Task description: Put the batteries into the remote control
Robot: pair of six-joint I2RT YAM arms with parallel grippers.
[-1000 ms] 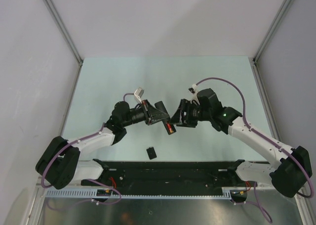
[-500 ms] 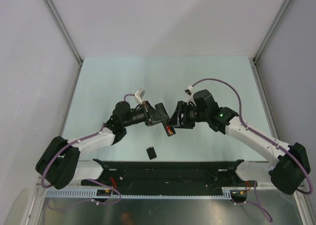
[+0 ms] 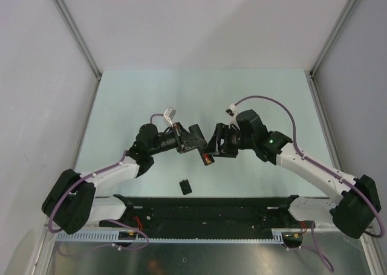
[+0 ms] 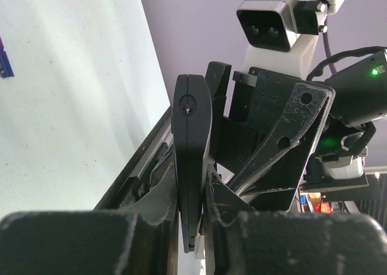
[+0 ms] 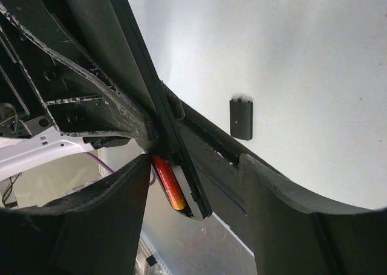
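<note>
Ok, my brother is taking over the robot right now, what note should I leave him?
The left fingers are shut on the remote control, holding it in the air.
The right fingers are open, on either side of the remote's end.
Done: the red-orange battery sits in the remote.
To do: the blue-purple battery lies on the table, not yet loaded. The small black cover lies there too.

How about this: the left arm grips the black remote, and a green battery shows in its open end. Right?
Not quite. The battery showing in the remote control's open end is red-orange, not green; the right wrist view shows it.
</note>
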